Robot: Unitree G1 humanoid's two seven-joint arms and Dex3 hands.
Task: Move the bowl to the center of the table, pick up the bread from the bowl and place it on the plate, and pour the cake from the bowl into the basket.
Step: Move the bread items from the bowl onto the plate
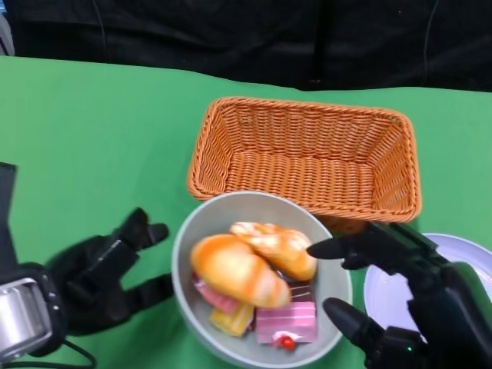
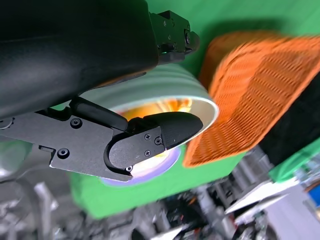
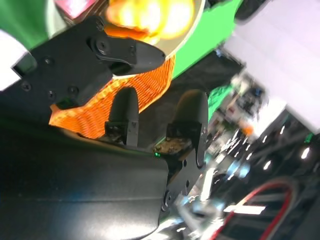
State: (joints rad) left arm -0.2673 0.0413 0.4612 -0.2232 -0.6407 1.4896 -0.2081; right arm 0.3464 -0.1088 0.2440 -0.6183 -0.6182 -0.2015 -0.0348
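Right hand (image 1: 400,307) hangs open and empty beside the bowl (image 1: 261,277), left hand (image 1: 100,273) the same, bowl sits mid-bench touching the basket (image 1: 307,157), and that bread (image 1: 234,269) looks soft and light, so I'd pinch its middle gently.

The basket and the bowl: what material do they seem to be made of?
The basket looks woven from orange wicker or rattan, perhaps plastic imitation: interlaced strands and a braided rim show clearly. The bowl seems to be plastic or glazed ceramic, grey with a smooth, fairly matte surface; its plain, even wall does not show which.
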